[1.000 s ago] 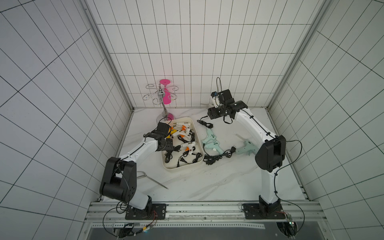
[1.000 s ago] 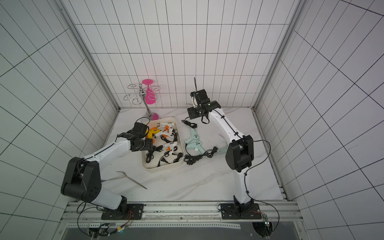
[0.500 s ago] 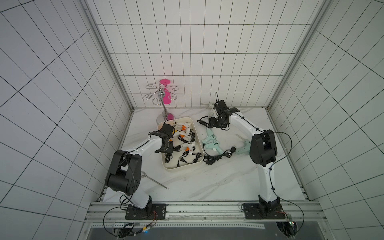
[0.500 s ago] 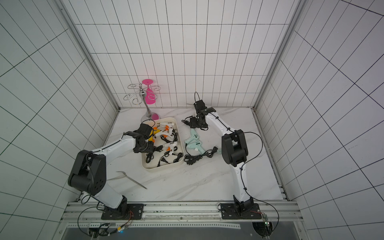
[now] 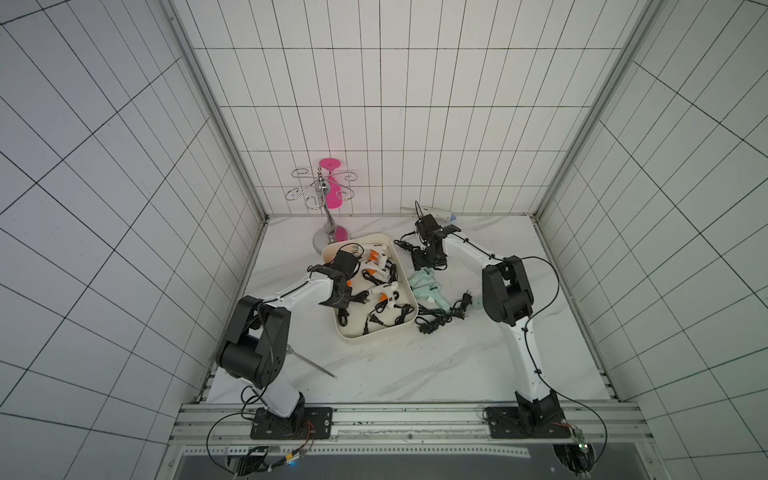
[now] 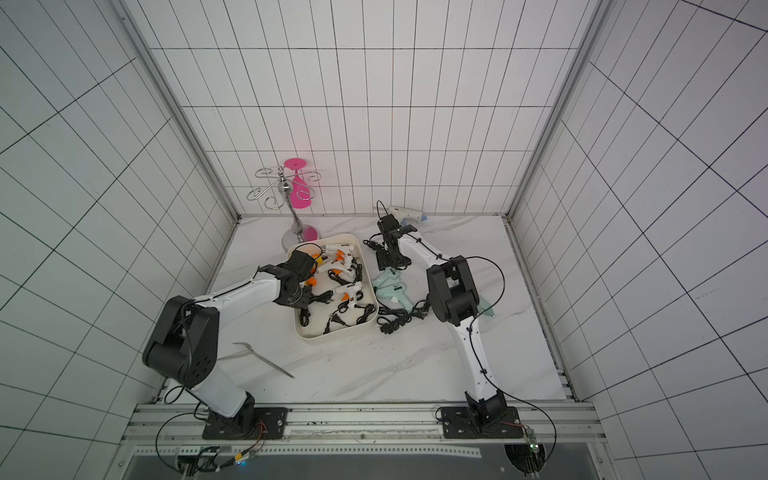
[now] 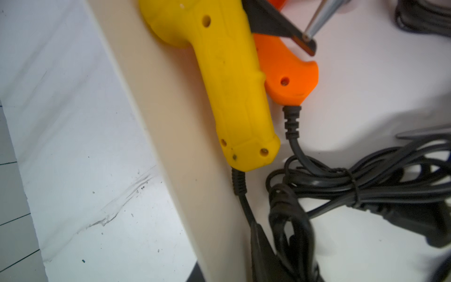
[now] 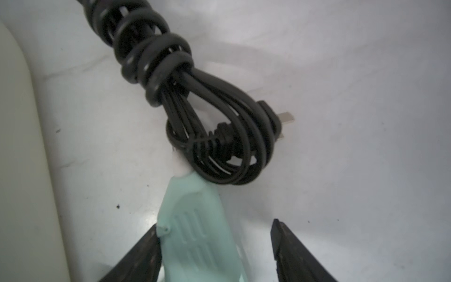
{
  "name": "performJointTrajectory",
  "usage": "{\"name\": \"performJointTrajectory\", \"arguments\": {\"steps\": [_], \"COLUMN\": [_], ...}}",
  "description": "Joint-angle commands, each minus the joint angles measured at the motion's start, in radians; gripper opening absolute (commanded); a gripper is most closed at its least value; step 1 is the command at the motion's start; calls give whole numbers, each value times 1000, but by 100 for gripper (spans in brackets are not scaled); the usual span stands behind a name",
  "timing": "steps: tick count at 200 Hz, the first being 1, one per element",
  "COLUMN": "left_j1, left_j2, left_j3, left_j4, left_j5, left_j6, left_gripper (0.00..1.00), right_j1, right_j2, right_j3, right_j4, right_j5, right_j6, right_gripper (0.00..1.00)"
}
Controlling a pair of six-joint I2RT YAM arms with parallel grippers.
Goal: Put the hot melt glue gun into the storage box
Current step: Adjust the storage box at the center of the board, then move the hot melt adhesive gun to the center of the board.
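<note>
Right wrist view: found the right gripper (image 8: 216, 224) standing open astride the nose of a mint-green hot melt glue gun (image 8: 195, 234), one finger touching its flank, the other clear of it, nothing clamped. Judged the straddle deliberate: closing here would take the narrow barrel, not the knotted black cord bundle (image 8: 192, 97) lying just past the tip. Confirmed this gun in both top views lying flat on the desk (image 5: 415, 365), just outside the storage box (image 5: 368, 338), beside the wall nearest the right arm; not yet stowed. Noted white-and-orange guns (image 5: 384, 291) and a yellow gun (image 7: 227, 85) already inside, the yellow one pressed along the box wall, cords pooled on the box floor. Located the left gripper (image 5: 340, 307) astride the box's left wall; seems nearly closed about that wall, but cannot tell for certain from the sliver of finger visible in the left wrist view. Judged that placement as holding the box for the incoming gun.
</note>
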Motion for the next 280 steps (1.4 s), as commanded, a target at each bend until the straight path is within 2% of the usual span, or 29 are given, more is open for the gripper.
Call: {"name": "performJointTrajectory", "arguments": {"steps": [1, 22, 64, 92, 111, 122, 144, 177, 193, 211, 232, 253, 280], "left_j1": [-34, -33, -20, 26, 40, 41, 40, 41, 43, 43, 43, 41, 41], "left_j2": [30, 18, 12, 20, 14, 8, 4, -18, -23, -20, -19, -24, -47], "left_j3": [-19, -18, -4, 11, 16, 17, 16, 18, 29, 41, 56, 69, 71], "left_j4": [16, 14, -59, -88, -82, -79, -75, -74, -75, -77, -81, -79, -57], "left_j5": [17, 8, -54, -40, -17, -4, 16, 16, 19, 24, 31, 38, 26], "left_j6": [58, 60, -11, -55, -66, -71, -74, -75, -78, -79, -83, -90, -103], "left_gripper": [21, 20, 20, 22, 29, 35, 44, 48, 48, 48, 48, 49, 51], "right_j1": [-15, -46, -81, -69, -67, -66, -64, -64, -64, -64, -62, -64, -67], "right_j2": [-18, -77, -192, -29, 159, 233, 273, 267, 257, 232, 159, -2, -257], "right_j3": [16, -52, -72, 150, 417, 512, 506, 454, 440, 400, 301, 74, -285], "right_j4": [-53, -64, 51, 31, -131, -181, -175, -177, -177, -160, -147, -92, 18], "right_j5": [70, 93, -52, -119, -144, -149, -162, -85, -71, -36, -23, 26, 71], "right_j6": [-46, -53, -102, -173, -187, -188, -175, -156, -160, -157, -168, -128, -60], "right_gripper": [69, 68, 73, 76, 76, 76, 76, 72, 64, 36, 15, 7, 6]}}
